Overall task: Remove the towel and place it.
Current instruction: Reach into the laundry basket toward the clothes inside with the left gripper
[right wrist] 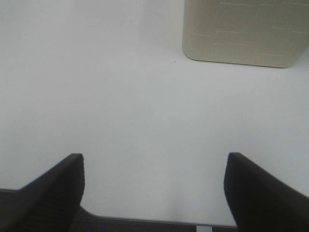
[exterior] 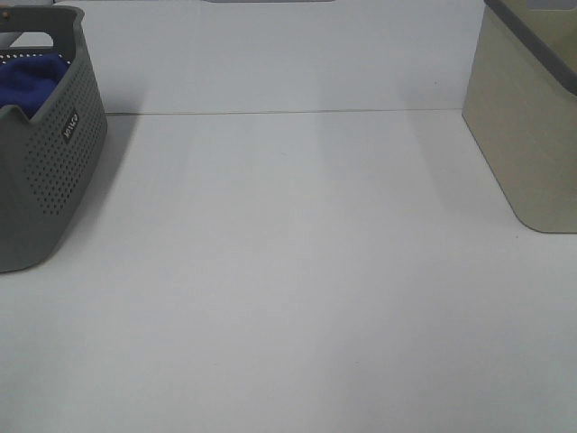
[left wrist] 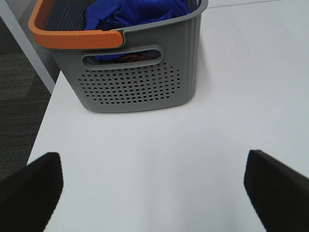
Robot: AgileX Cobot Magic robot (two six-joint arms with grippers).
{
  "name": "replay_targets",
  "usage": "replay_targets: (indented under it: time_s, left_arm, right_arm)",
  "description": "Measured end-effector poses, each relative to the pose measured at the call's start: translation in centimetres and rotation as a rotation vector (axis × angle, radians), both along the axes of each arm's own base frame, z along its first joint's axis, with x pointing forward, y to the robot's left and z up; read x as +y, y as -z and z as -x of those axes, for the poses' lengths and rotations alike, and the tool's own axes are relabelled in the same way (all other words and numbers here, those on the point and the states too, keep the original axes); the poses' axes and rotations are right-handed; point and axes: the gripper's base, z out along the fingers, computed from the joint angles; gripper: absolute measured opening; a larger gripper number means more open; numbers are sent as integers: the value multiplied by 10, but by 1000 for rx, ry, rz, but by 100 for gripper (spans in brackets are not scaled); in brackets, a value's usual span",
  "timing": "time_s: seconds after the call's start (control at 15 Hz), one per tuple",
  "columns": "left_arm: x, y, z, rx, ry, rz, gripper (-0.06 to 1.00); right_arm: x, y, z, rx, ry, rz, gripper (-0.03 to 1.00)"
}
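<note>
The royal-blue towel (exterior: 29, 79) lies bunched inside a grey perforated basket (exterior: 54, 171) at the table's far left. The left wrist view shows the towel (left wrist: 135, 12) filling the basket (left wrist: 140, 82), which has an orange rim handle (left wrist: 72, 38). My left gripper (left wrist: 154, 186) is open and empty, back from the basket's near wall over the white table. My right gripper (right wrist: 154, 186) is open and empty over the table near its front edge. Neither gripper shows in the exterior high view.
A beige bin (exterior: 527, 117) stands at the far right, also in the right wrist view (right wrist: 244, 31). The white table (exterior: 297, 271) spreads between the basket and the bin. The table's left edge and dark floor (left wrist: 19, 96) lie beside the basket.
</note>
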Motion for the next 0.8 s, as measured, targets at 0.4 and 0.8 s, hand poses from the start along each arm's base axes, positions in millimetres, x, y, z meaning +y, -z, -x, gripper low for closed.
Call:
replay_targets:
  time_s: [0.4,0.8]
  left_arm:
    - [0,0,0,0,-1,2,96]
    - [3,0,0,1,-23,-28,96]
  right_arm:
    - [0,0,0,0,0,0,77]
    - [0,0,0,0,0,0,77]
